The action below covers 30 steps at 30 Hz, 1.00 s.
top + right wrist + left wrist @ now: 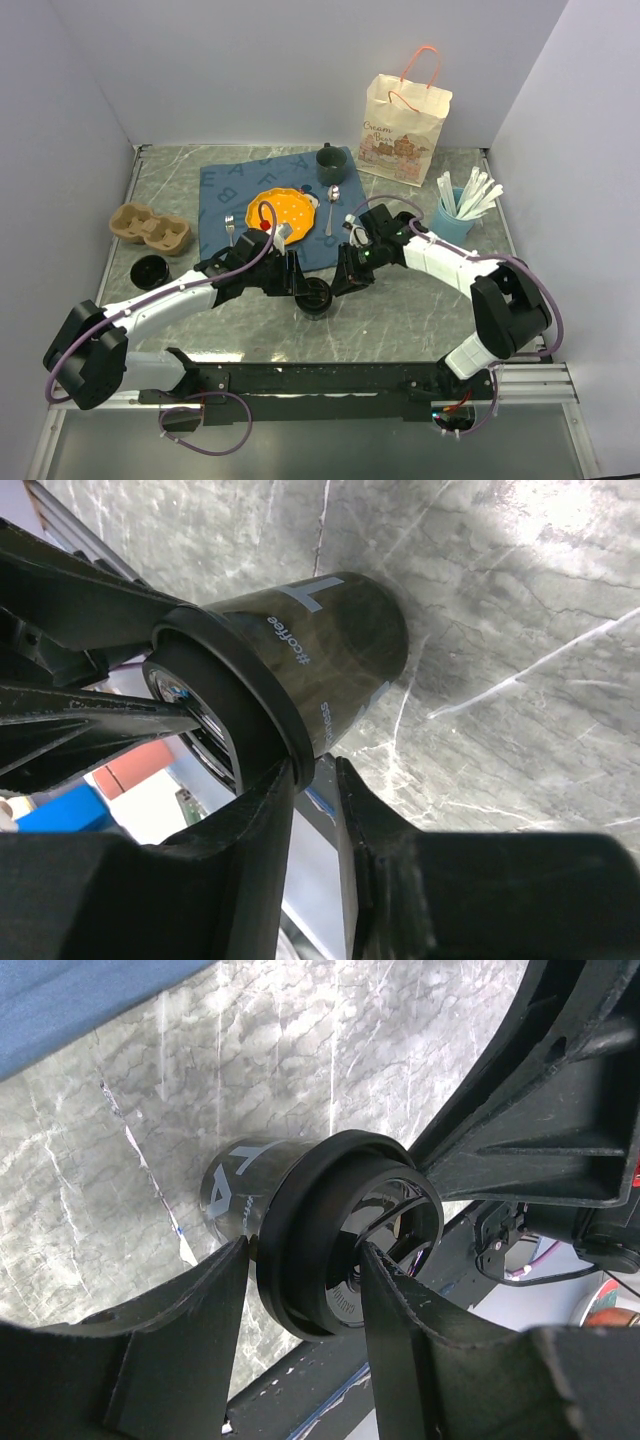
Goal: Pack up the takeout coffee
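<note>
Left claw is gripping the cup, right claw is narrowly open beside its lid; pressing it on squarely looks next.

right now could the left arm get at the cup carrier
Probably, but not freely: the cup carrier sits off to its left with little between, yet the left gripper grips the coffee cup and must let go first.

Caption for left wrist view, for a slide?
Left gripper jaws clamp the lidded black coffee cup standing on the marble tabletop.
</note>
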Available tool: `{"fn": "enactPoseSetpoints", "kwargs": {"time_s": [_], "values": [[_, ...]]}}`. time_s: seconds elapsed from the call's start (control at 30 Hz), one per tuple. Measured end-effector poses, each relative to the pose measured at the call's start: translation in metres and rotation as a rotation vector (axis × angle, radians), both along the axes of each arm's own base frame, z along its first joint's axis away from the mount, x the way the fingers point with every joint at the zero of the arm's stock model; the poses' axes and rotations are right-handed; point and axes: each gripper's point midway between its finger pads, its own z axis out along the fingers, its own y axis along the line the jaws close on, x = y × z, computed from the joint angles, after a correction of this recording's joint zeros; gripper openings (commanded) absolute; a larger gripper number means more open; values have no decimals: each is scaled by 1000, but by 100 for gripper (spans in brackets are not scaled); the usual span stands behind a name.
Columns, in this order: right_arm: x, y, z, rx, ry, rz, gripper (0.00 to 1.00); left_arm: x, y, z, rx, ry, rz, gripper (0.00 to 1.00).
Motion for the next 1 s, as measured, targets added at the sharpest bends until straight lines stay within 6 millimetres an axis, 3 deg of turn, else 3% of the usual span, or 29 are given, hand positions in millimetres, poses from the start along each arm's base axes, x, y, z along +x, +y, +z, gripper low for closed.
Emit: {"fn": "enactPoseSetpoints", "kwargs": {"time_s": [0.17, 0.27, 0.47, 0.67, 1.0], "values": [[2, -3, 6, -44, -8, -7, 33, 0, 0, 0, 0, 0, 1, 52], [11, -2, 21, -62, -43, -9, 36, 0, 0, 0, 0, 0, 1, 52], [22, 6, 41, -32, -99, -3, 54, 0, 0, 0, 3, 4, 0, 52], [14, 11, 39, -19, -103, 33, 63, 0, 0, 1, -2, 15, 10, 52], [9, 15, 21, -47, -89, 93, 59, 0, -1, 1, 1, 24, 11, 52]]}}
